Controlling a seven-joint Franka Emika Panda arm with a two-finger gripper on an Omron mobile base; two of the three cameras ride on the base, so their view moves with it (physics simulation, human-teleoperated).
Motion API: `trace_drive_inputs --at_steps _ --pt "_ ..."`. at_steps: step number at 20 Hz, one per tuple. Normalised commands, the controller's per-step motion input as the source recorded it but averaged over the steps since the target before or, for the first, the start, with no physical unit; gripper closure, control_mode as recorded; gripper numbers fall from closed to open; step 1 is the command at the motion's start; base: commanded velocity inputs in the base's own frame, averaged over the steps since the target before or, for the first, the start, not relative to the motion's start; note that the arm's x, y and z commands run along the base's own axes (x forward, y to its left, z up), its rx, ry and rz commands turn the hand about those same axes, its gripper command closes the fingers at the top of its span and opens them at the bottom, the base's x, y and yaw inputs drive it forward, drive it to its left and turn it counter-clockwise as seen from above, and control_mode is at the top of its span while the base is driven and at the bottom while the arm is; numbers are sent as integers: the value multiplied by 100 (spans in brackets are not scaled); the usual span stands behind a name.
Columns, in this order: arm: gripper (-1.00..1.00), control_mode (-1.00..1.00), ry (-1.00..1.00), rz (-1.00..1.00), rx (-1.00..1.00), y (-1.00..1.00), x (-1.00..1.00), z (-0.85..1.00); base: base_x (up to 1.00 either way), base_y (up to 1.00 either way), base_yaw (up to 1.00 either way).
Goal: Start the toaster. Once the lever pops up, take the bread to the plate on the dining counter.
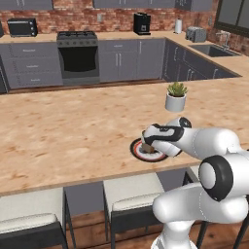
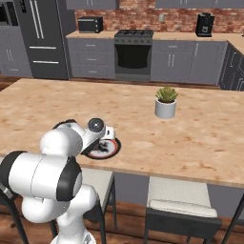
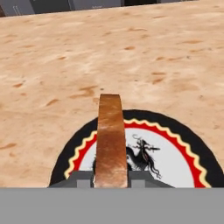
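My gripper [image 3: 110, 177] is shut on the bread [image 3: 110, 140], a tan-brown slice seen edge-on, standing upright between the fingers. It hangs just over the plate [image 3: 175, 164], which has a pale centre, red ring and dark rim. The plate [image 1: 137, 151] lies near the front edge of the dining counter [image 1: 73, 131]. In the left base view my gripper [image 1: 149, 144] points down over it, and the bread [image 1: 151, 149] shows as a brown patch under the hand. From the right the plate [image 2: 103, 151] lies partly behind my arm. The toaster [image 1: 196, 34] stands far off on the back right counter.
A potted plant [image 1: 176, 96] in a white pot stands on the dining counter just beyond the plate. Cushioned stools [image 1: 131, 192] are tucked under the counter's near edge. The stove [image 1: 78, 51], a black coffee machine [image 1: 141, 23] and a sink [image 1: 211, 49] line the far walls.
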Motion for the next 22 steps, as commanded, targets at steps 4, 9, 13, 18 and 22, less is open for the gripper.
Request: trace_drive_inputs --at_steps 4,9,13,18,22 --pt "-100 -100 0 0 0 0 0 0 0 0 0" --pt "-100 -100 0 0 0 0 -2 0 0 0 0" --pt "-100 -100 0 0 0 0 -5 0 0 0 0" --pt "-100 -100 -1 0 0 0 0 3 0 0 0" --pt "-100 -100 0 0 0 0 0 19 0 0 0"
